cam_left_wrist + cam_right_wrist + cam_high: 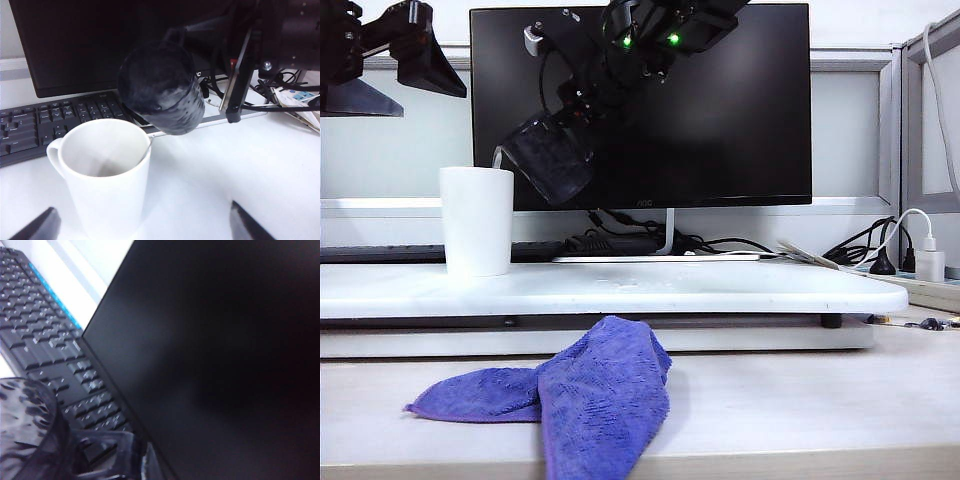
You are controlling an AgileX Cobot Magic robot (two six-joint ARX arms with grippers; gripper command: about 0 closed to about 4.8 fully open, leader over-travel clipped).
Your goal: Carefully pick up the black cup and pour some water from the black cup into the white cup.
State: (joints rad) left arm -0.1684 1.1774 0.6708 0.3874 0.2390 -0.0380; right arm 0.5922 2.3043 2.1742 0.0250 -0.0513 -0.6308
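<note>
A: Right gripper (pixel 582 108) status?

B: Clamped on the black cup (pixel 552 155), holding it in the air in front of the monitor (pixel 740 110). The cup is tilted, mouth angled up toward 10 o'clock in the exterior view, just above and beside the rim of the white cup (pixel 477 220).

A: White cup?

B: Upright on the white board (pixel 740 288), at 9 o'clock from the board's middle. A thin water stream can be made out.

A: Left gripper (pixel 140 225)?

B: Jaws spread wide, holding nothing, raised at 10 o'clock in the exterior view. A purple cloth (pixel 580 395) lies at 6 o'clock.
</note>
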